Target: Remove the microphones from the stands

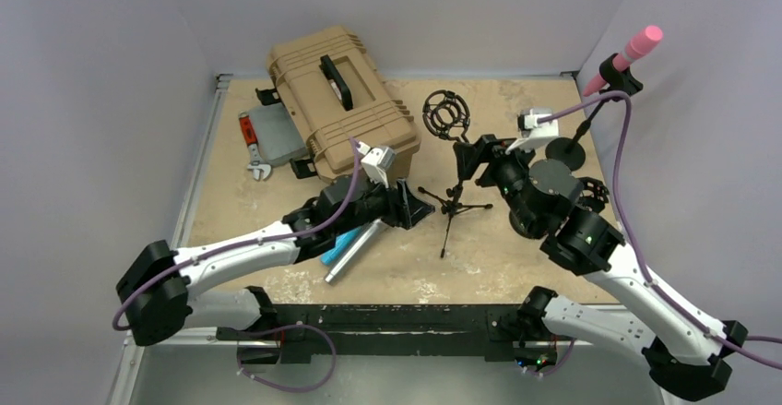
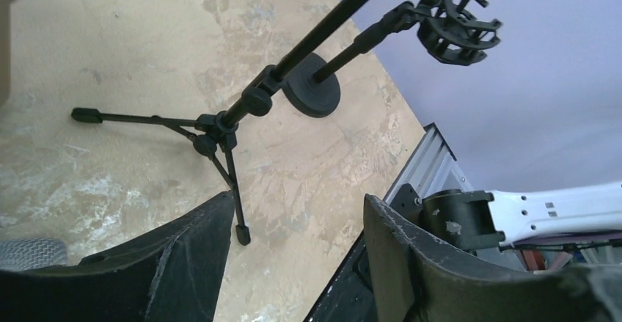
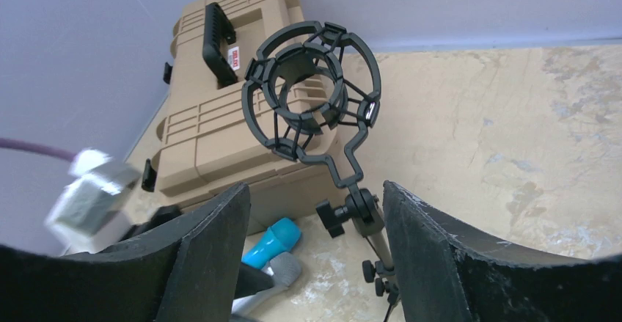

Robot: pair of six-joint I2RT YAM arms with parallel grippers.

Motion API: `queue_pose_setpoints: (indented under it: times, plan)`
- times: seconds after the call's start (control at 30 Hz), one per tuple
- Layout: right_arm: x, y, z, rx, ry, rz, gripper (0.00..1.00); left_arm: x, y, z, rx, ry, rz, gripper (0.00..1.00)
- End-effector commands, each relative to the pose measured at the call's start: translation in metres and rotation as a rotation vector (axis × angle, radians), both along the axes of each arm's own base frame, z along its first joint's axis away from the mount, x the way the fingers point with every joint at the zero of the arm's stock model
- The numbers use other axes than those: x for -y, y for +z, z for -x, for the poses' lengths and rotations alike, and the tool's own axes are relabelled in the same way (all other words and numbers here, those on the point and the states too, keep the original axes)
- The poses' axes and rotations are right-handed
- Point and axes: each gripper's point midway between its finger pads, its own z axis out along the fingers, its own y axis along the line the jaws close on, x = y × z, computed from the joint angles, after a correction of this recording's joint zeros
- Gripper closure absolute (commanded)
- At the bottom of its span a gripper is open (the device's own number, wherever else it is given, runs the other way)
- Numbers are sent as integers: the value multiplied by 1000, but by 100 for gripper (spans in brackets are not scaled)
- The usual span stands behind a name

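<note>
Top external: microphone [image 1: 355, 253] lies on table [image 1: 516, 253] beside left end effector [image 1: 422, 209], its fingers apart.

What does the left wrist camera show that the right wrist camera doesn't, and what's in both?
Only the left wrist: the tripod legs and a round stand base. Only the right wrist: a blue microphone lying flat. Both: the table, the tan case, a black ring mount, plus the left end effector in one and the right end effector in the other, each open.
</note>
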Motion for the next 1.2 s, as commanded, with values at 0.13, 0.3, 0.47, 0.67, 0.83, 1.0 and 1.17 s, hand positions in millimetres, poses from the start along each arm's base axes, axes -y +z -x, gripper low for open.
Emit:
queue_pose_setpoints:
  times: [0.13,0.3,0.47,0.67,0.83,1.0,1.17]
  plan:
    - [-8,14,-27,52,33,82,39,-45,74,10,242,-10,-53,36]
    - [-10,3,-39,31,96,163,39,-75,101,13,340,45,-77,36]
    - [-20,5,-36,54,170,200,42,-94,108,17,380,82,-90,35]
    - [-25,-15,-46,-8,170,260,42,-105,109,19,393,103,-103,34]
    - [-17,-22,-47,-22,134,294,42,-108,106,20,403,104,-104,34]
    - [-11,-27,-49,-30,109,313,51,-107,103,21,394,100,-103,34]
    - [-11,-44,-50,-58,117,352,72,-107,107,22,396,98,-96,34]
